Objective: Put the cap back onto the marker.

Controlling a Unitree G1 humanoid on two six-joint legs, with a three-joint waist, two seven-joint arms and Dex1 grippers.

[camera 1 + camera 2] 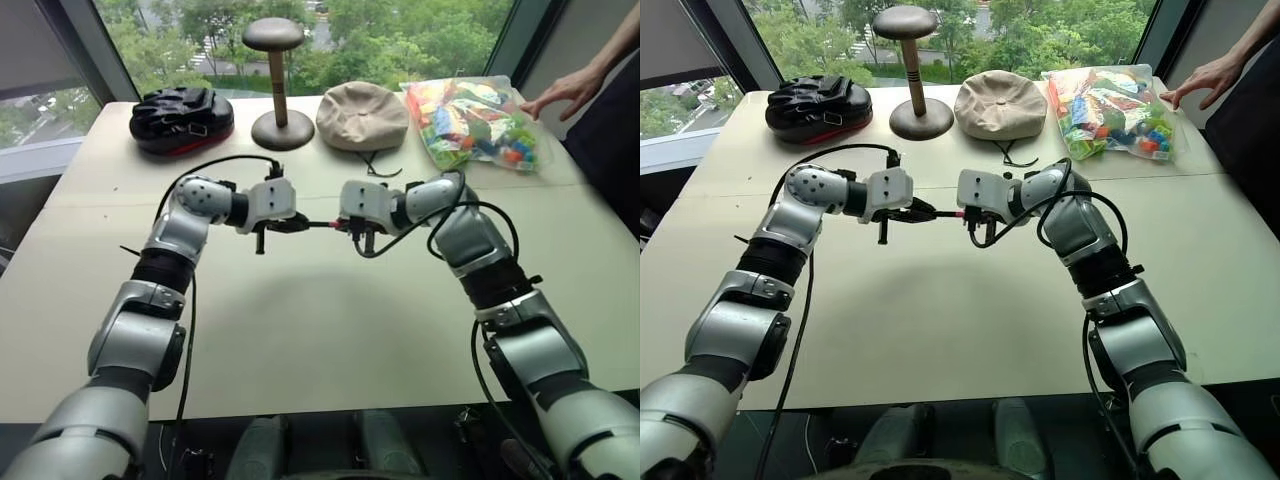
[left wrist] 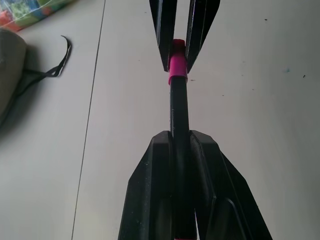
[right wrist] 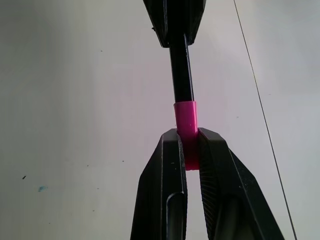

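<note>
Above the middle of the table my two grippers face each other tip to tip. My left gripper (image 1: 291, 224) is shut on the black marker (image 2: 179, 107), which sticks out from between its fingers towards the other hand. My right gripper (image 3: 186, 136) is shut on the pink-red cap (image 3: 186, 119). The cap (image 2: 177, 70) sits over the marker's far end, in line with the barrel. How far the cap is pushed on I cannot tell. The marker's tip is hidden inside it.
Along the table's far side stand a black helmet (image 1: 182, 120), a wooden hat stand (image 1: 277, 80), a beige hat (image 1: 362, 115) with a dark cord, and a clear bag of coloured toy pieces (image 1: 480, 122). A person's hand (image 1: 565, 92) rests at the back right edge.
</note>
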